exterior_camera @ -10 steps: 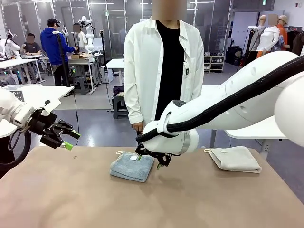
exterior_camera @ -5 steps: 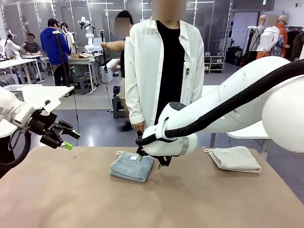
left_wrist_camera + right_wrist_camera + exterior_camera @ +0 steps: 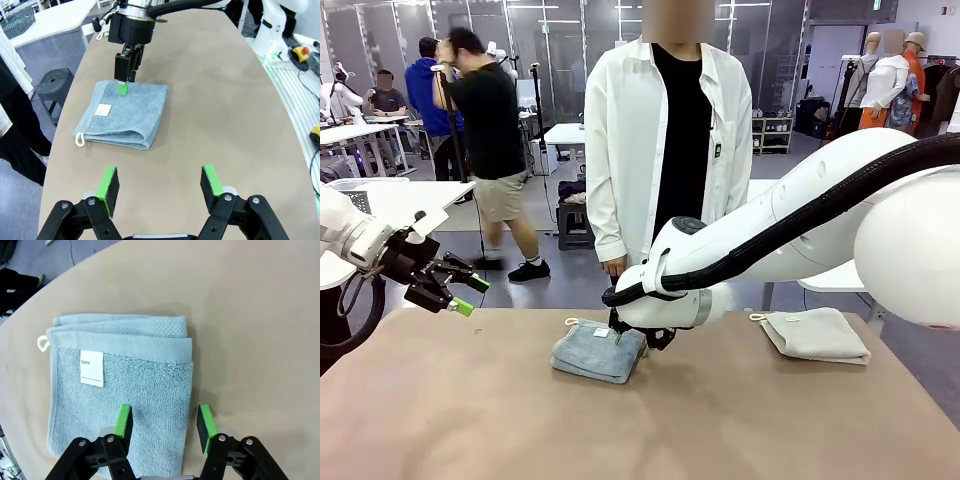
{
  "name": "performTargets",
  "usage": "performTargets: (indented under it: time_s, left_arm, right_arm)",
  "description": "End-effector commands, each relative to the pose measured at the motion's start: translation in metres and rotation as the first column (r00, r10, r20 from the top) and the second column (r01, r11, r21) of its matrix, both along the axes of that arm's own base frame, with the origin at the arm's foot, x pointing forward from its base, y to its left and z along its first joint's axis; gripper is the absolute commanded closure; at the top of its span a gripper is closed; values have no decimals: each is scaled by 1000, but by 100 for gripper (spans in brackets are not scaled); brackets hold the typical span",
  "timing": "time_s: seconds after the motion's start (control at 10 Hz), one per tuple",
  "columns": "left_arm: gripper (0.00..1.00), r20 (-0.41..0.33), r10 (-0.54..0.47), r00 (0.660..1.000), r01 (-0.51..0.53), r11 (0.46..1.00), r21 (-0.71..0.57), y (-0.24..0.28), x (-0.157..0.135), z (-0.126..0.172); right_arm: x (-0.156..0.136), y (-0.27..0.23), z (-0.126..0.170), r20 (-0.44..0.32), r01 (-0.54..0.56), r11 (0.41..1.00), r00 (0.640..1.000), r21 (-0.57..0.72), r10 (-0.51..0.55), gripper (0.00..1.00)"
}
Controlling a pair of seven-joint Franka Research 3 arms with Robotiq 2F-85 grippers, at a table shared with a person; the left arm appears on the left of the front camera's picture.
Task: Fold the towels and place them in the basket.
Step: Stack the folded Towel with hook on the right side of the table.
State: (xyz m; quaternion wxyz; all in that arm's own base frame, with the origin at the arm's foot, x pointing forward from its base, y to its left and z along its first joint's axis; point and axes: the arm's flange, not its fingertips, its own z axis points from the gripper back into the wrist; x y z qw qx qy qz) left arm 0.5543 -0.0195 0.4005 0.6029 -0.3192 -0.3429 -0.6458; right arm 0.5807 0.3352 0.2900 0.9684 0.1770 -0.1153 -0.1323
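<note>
A folded grey-blue towel [image 3: 598, 350] lies on the tan table [image 3: 470, 420] in front of the person. My right gripper [image 3: 632, 338] is down on its right edge. In the right wrist view the right gripper [image 3: 164, 422] has its jaws apart, one green pad [image 3: 123, 421] on the towel [image 3: 125, 375], the other [image 3: 204, 421] just past the towel's edge over bare table. A folded cream-white towel [image 3: 817, 333] lies at the far right. My left gripper [image 3: 468, 295] hangs open above the table's left end, holding nothing. The dark mesh basket [image 3: 17, 22] stands on a white side table.
The person in a white coat [image 3: 665, 140] stands at the far edge, hands down. Wide bare tabletop lies toward the near side and the left. Another person walks past in the background. The left wrist view shows the towel [image 3: 125, 112] with the right gripper [image 3: 126, 85] on its far edge.
My right gripper has sunk onto the grey-blue towel's right edge and its jaws have narrowed. The left arm has stayed still. A person has walked in behind.
</note>
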Motion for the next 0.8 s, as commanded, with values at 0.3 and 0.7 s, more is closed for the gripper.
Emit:
performTargets:
  time_s: [0.3, 0.7]
  left_arm:
    - [17, 10, -4, 1000, 4, 1000, 0, 1, 0, 1]
    - [17, 10, -4, 1000, 4, 1000, 0, 1, 0, 1]
  right_arm:
    - [6, 8, -2, -10, 29, 1000, 1000, -11, -29, 54]
    - [5, 6, -1, -8, 27, 999, 1000, -19, -27, 93]
